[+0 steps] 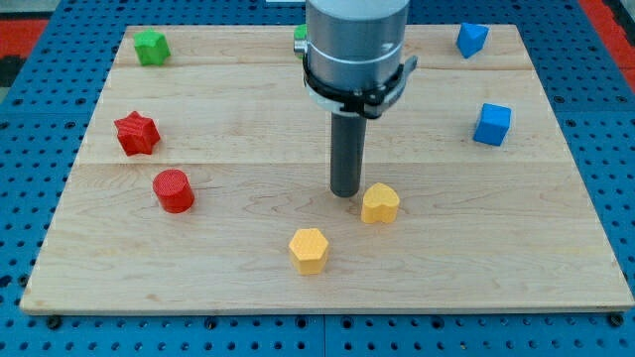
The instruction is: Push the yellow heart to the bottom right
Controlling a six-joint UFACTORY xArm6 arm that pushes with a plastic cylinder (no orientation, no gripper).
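The yellow heart (380,203) lies on the wooden board (496,238) a little below and right of its middle. My tip (345,191) stands just left of and slightly above the heart, close to its upper left side, touching or nearly touching it. The rod rises from there to the arm's grey body at the view's top.
A yellow hexagon (309,250) lies below and left of the heart. A red cylinder (174,190) and a red star (137,133) are at the left. A green block (151,46) is top left; another green block (299,36) peeks from behind the arm. Two blue blocks (472,39) (492,124) are at the right.
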